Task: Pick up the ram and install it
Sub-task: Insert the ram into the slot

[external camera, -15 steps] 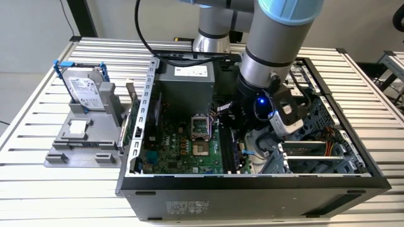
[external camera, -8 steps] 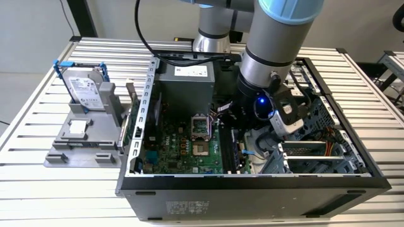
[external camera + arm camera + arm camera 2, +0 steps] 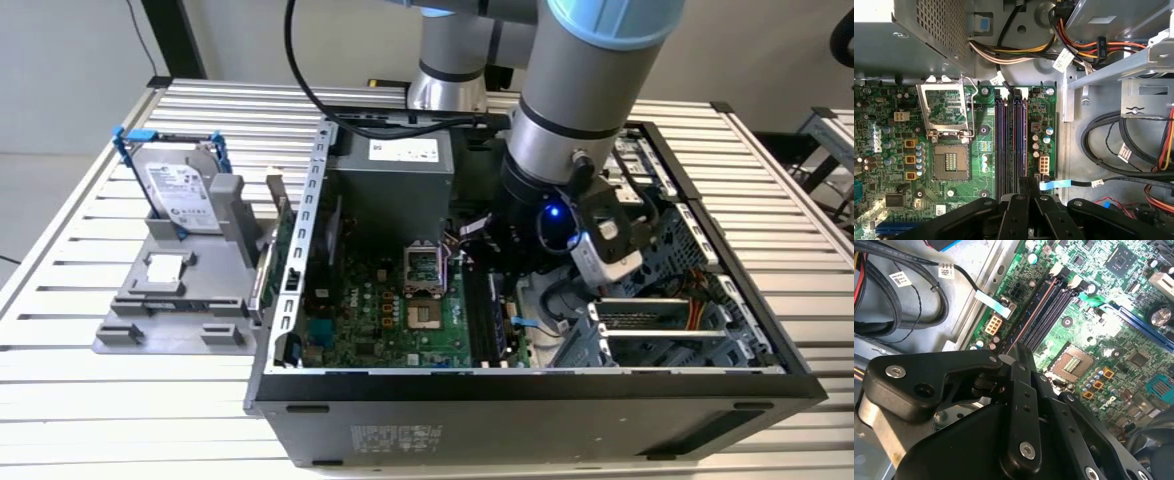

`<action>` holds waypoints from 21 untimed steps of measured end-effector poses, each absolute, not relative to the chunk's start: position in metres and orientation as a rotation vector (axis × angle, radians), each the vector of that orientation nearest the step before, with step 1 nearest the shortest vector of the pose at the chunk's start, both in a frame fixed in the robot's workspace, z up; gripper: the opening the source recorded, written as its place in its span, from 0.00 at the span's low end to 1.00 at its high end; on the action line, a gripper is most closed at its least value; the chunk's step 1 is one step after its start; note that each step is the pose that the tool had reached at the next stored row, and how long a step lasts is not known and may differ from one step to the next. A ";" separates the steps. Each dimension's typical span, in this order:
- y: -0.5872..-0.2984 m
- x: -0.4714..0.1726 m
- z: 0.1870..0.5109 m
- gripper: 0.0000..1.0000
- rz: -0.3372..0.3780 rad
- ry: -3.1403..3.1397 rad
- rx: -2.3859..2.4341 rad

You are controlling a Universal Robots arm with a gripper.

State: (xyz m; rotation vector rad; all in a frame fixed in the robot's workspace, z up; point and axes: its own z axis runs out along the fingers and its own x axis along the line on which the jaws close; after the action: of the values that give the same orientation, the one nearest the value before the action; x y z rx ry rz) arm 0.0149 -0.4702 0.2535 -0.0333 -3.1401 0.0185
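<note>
Gripper (image 3: 1026,186): fingers (image 3: 1021,357) pressed nearly together, tips down inside the computer case (image 3: 534,385), so a thin board would stand edge-on to a slot.
Ram (image 3: 1034,310): probably the thin brownish edge running out from under the fingertips along one slot; I cannot tell whether it is pinched or seated.
Memory slots (image 3: 1010,145): directly under the tips, lined up with the fingers.
Processor socket (image 3: 948,162): just beside the slots, open, untouched.
Hard drive (image 3: 176,195): well apart, upright in its stand outside the case.

Arm (image 3: 574,120) reaching steeply down; claw (image 3: 1026,187) fingers drawn close together
</note>
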 end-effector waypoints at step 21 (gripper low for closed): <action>-0.470 0.015 0.254 0.00 0.019 -3.132 0.242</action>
State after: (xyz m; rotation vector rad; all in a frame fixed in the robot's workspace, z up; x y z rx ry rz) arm 0.0150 -0.4702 0.2541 0.2417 -3.1320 0.0186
